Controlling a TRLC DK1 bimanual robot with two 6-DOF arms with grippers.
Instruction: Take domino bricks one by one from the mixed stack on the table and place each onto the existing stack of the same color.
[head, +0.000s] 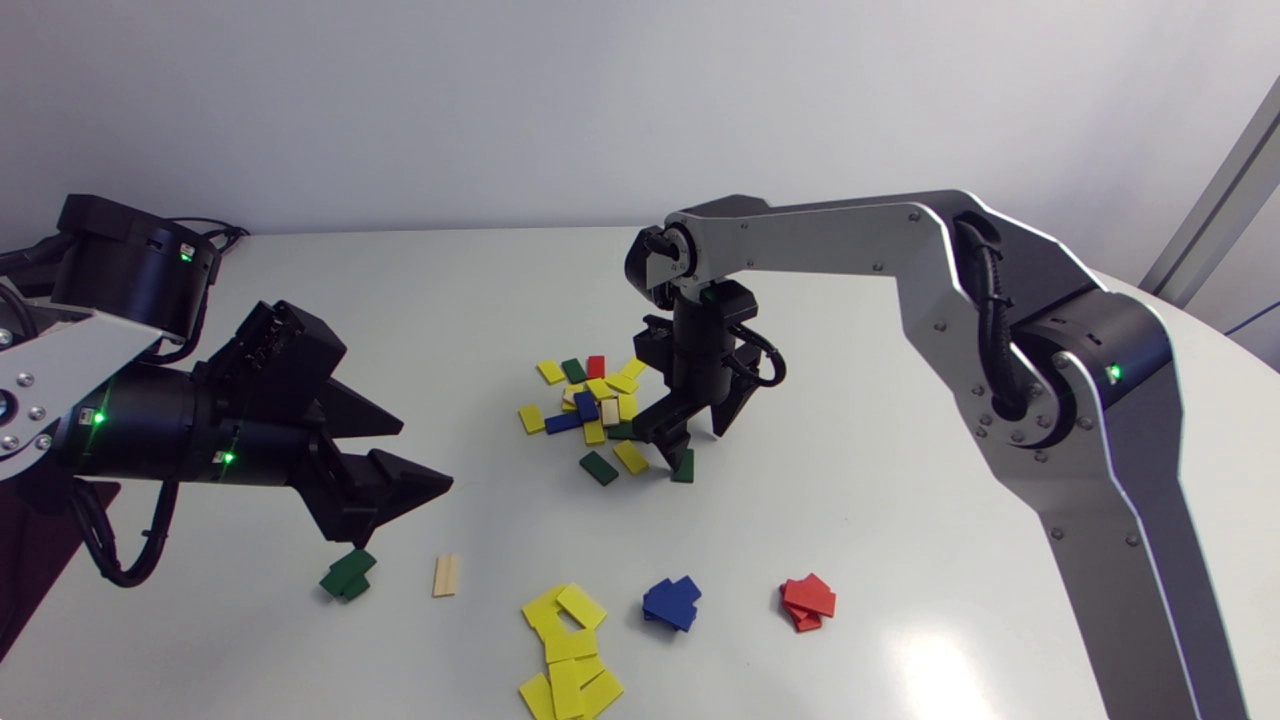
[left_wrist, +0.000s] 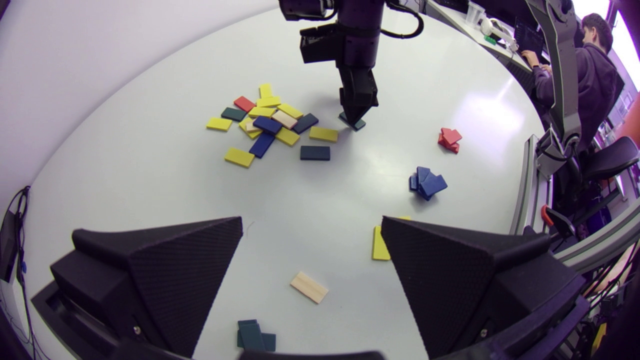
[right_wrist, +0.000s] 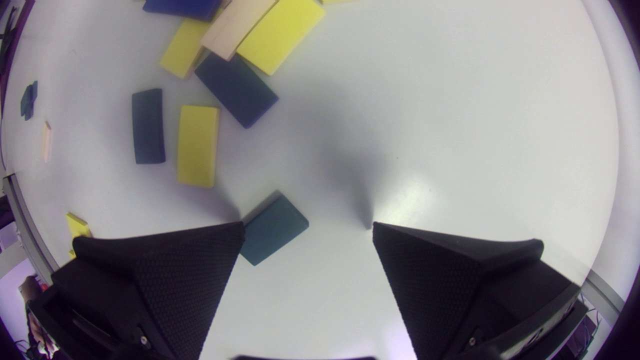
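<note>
just beside right tool, green brick

Bright overhead light glares off the glossy white tabletop, a soft shadow fans ahead of the matte black right gripper, and the 2 wrist views bow at their edges.

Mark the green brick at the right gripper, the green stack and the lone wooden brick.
green brick (right_wrist: 273, 229): right wrist view, middle of its top face.
green stack (head: 348, 574): head view, top brick's face.
wooden brick (head: 446, 576): head view, middle of its face.
</note>
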